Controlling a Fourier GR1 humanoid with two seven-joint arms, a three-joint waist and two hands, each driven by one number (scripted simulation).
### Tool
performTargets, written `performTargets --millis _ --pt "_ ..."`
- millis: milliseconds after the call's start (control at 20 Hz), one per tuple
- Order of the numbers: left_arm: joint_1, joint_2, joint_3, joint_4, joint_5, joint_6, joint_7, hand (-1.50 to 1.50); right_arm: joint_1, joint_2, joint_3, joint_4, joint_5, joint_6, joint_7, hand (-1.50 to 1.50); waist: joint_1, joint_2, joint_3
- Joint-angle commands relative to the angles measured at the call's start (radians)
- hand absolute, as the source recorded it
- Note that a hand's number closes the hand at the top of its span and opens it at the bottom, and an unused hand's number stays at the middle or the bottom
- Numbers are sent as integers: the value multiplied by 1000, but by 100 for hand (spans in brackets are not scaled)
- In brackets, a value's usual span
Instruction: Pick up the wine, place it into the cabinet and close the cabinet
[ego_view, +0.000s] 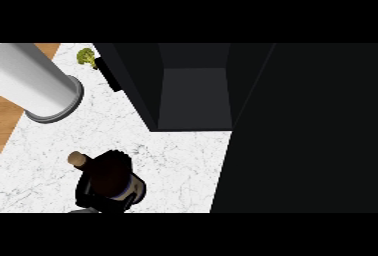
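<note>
The wine bottle (111, 174) stands on the white marble counter (181, 165) at the lower left, dark with a tan cork top (76, 159). My left hand (83, 194) comes up from the lower edge and its black fingers curl round the bottle's lower body, hiding its base. The black cabinet (196, 95) is behind and to the right of the bottle, with its dark inside showing. Its left door (129, 75) stands swung out and a large black panel (303, 130) fills the right side. My right hand does not show.
A big grey cylinder (40, 82) lies across the counter's back left. A small green broccoli (86, 57) sits beside the cabinet's left door. Brown wood (6, 117) borders the counter on the left.
</note>
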Motion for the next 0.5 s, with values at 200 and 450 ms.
performTargets --millis 200,450 --pt "10 -19 -178 -130 68 113 114 150 66 -36 26 -208 67 0 55 -150 -5 2 -1" --pt "44 -17 -211 -297 67 183 212 150 95 9 123 -139 129 -38 -39 -150 0 1 -1"
